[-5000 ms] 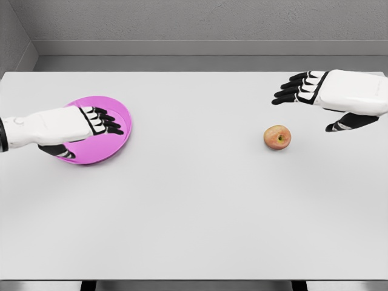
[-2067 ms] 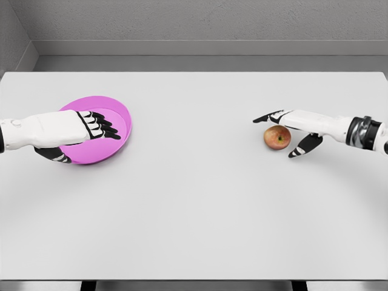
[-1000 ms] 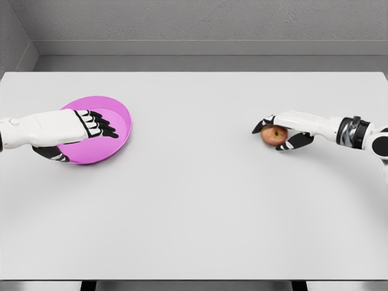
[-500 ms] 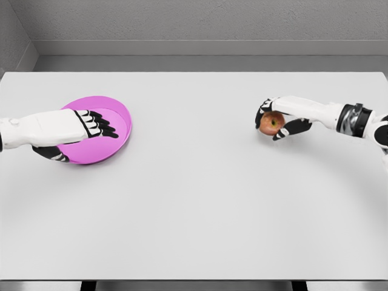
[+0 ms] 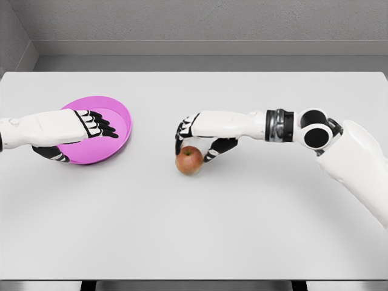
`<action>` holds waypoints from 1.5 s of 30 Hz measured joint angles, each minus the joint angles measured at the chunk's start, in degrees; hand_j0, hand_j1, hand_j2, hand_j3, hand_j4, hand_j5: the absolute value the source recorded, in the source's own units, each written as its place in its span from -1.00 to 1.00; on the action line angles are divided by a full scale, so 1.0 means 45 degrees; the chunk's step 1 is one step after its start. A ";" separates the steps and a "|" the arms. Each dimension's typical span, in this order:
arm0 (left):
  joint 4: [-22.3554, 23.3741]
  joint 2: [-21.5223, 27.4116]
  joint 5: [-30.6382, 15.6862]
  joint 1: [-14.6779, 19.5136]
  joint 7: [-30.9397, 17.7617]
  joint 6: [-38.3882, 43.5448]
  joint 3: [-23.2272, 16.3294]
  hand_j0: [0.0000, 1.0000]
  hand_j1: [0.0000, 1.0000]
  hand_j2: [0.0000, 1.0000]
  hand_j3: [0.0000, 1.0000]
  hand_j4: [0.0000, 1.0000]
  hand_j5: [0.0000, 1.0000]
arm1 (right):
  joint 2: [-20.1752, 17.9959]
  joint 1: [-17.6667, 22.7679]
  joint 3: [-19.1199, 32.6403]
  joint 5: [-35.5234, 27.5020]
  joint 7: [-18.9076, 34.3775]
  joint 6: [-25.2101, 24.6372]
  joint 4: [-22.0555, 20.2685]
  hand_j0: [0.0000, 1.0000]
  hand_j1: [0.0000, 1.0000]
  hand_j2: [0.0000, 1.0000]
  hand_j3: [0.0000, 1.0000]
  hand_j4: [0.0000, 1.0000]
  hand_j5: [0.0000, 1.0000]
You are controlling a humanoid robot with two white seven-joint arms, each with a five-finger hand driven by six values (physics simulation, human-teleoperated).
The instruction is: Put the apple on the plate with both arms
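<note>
Magenta plate (image 5: 121, 115); red apple (image 5: 189, 161) (greenish top).

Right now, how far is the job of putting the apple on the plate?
Done: the right robot hand has grasped the apple and holds it near the middle of the table. In hand: carrying it toward the pink plate, where the left robot hand rests. Left: reaching the plate and releasing the apple there.

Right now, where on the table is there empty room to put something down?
The whole near half of the white table is bare, and so is the far right corner. It is crowded on the pink round plate, under the left hand, and mid-table where the right hand grips the red apple.
</note>
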State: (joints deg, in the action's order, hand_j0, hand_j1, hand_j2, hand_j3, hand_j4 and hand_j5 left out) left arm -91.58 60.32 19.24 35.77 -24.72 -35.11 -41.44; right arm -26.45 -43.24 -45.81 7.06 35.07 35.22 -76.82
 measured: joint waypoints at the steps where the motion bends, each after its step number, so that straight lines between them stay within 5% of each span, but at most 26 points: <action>1: 0.0000 -0.0007 0.0004 0.0000 0.0000 0.0000 0.0000 1.00 1.00 1.00 1.00 1.00 1.00 | -0.0032 0.0058 0.0090 0.0002 -0.0002 -0.0001 -0.0008 1.00 1.00 1.00 1.00 1.00 1.00; 4: 0.0000 -0.0082 0.0008 -0.0019 -0.0001 -0.0001 0.0000 1.00 1.00 1.00 1.00 1.00 1.00 | -0.0557 0.0741 0.1431 -0.0015 -0.0004 0.0008 0.0188 1.00 1.00 1.00 1.00 1.00 1.00; 9: -0.0036 -0.0417 0.0060 0.0117 -0.0496 0.0002 -0.0115 1.00 1.00 1.00 1.00 1.00 1.00 | -0.1651 0.1895 0.5582 -0.0060 -0.0009 -0.0010 0.0736 1.00 1.00 1.00 1.00 1.00 1.00; 13: -0.0043 -0.1271 0.0040 0.1973 -0.1175 0.0010 -0.1225 1.00 1.00 1.00 1.00 1.00 1.00 | -0.2033 0.1895 0.6878 -0.0099 -0.0011 -0.0021 0.1040 1.00 1.00 1.00 1.00 1.00 1.00; 22: 0.0266 -0.3960 0.0286 0.3066 -0.1547 -0.0002 -0.2842 1.00 1.00 1.00 1.00 1.00 1.00 | -0.2192 0.2266 0.7266 -0.0071 -0.0009 -0.0011 0.1156 1.00 1.00 1.00 1.00 1.00 1.00; 45: 0.2353 -0.6581 0.3280 0.3398 -0.1933 -0.0006 -0.3005 1.00 1.00 1.00 1.00 1.00 1.00 | -0.2838 0.2676 0.7034 -0.0027 -0.0009 -0.0012 0.0979 1.00 1.00 1.00 1.00 1.00 1.00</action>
State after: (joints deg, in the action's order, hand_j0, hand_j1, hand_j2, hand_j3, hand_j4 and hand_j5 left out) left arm -80.99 30.70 34.00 51.06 -33.42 -35.13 -54.96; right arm -39.22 -31.20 -14.16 6.94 35.03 35.17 -72.42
